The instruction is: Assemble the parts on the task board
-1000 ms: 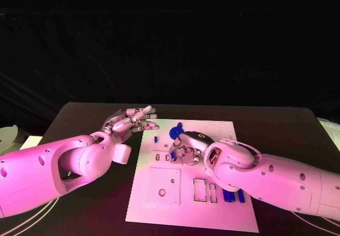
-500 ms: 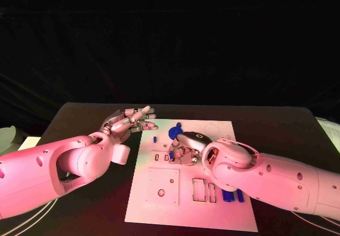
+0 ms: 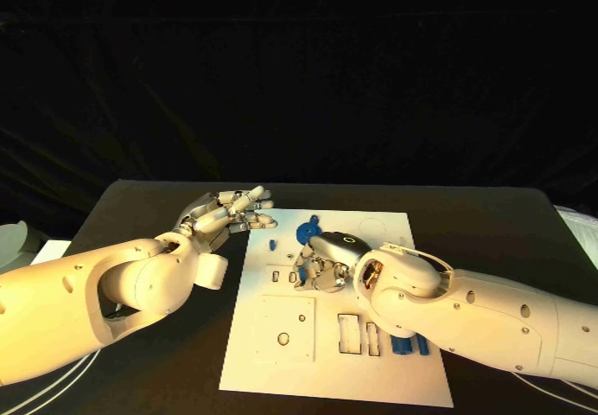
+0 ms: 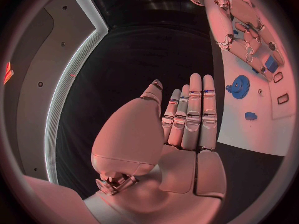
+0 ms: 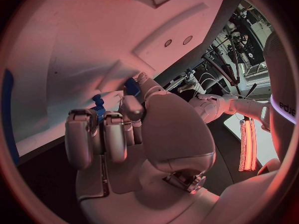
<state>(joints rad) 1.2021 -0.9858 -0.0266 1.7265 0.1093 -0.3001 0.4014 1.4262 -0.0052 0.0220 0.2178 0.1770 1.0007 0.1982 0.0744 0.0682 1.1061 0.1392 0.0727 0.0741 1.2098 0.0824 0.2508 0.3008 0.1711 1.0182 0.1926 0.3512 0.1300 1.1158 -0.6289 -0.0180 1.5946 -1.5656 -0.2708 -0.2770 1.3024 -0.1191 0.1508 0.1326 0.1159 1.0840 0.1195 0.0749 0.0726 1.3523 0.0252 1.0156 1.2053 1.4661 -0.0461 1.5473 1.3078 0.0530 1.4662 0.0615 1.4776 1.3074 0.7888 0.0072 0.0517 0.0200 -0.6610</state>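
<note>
Task board (image 3: 327,346): white plate flat on the black surface (image 3: 149,194), roughly central. Left of the board's far corner, left hand (image 3: 228,215) raised off the surface, fingers (image 4: 192,109) stretched out straight and side by side, holding nothing. On the board just beyond that hand, a small blue peg (image 3: 270,244); next to it, nearer the board's far edge, a blue gear (image 3: 307,232), also seen in the left wrist view (image 4: 239,86) with a smaller blue part (image 4: 250,116) lying near it. Right hand (image 3: 327,264) down over the board's middle, just nearer than the gear, fingers (image 5: 106,134) curled in tight; blue parts (image 5: 99,109) visible right at the fingertips in the right wrist view, but whether actually pinched or merely touched cannot be told. Nearer on the board, a square recess with a hole (image 3: 285,328), then two narrow rectangular slots (image 3: 359,334). Right of the slots, blue pieces (image 3: 409,345) against the board, partly hidden under the right forearm.
</note>
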